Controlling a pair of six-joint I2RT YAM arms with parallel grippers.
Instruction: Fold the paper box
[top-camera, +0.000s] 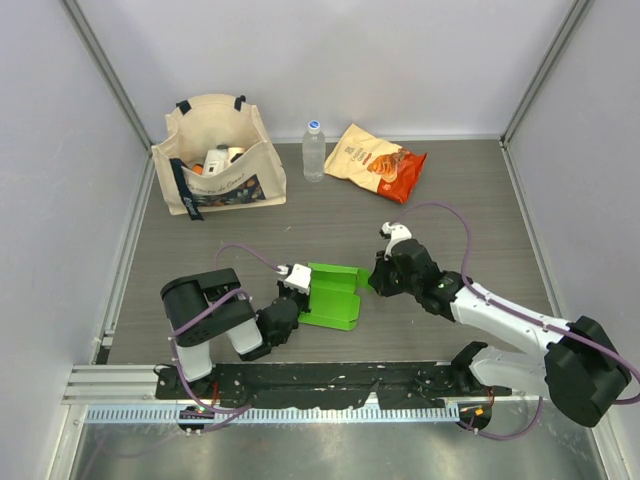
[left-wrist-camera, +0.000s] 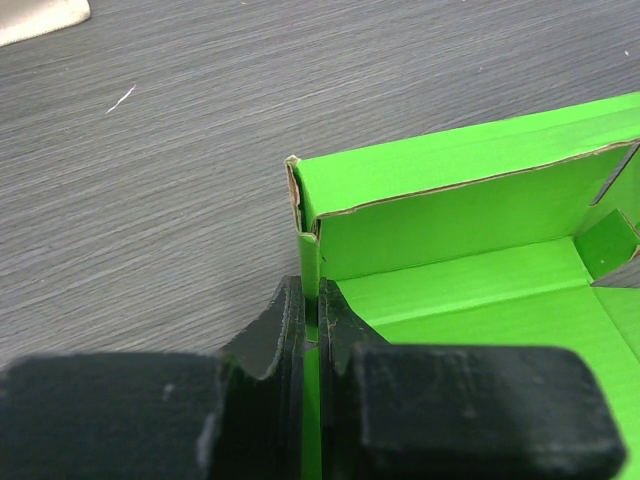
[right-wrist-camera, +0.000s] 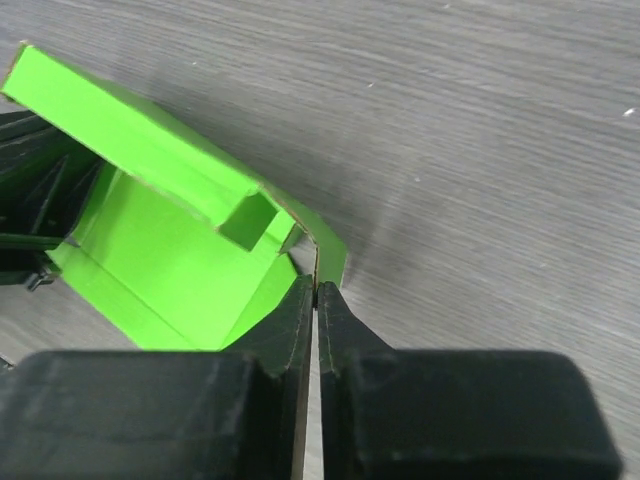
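Grey wood-grain surface (top-camera: 450, 200) fills both wrist views. Nearest, the left tool (left-wrist-camera: 312, 315) is clamped on a side wall of the paper box (left-wrist-camera: 470, 290), a bright green half-raised tray at mid-surface. Opposite, the right tool (right-wrist-camera: 316, 300) is pinched together on a flap's edge, the card barely showing between its fingers. From overhead both grips are hidden under the wrists. Far back stand a canvas tote bag (top-camera: 220, 150), a water bottle (top-camera: 314, 150) and an orange snack bag (top-camera: 378, 162).

The paper box (top-camera: 333, 293) lies between the left tool (top-camera: 299, 288) and right tool (top-camera: 372, 279), tote bag (top-camera: 218, 155) behind.
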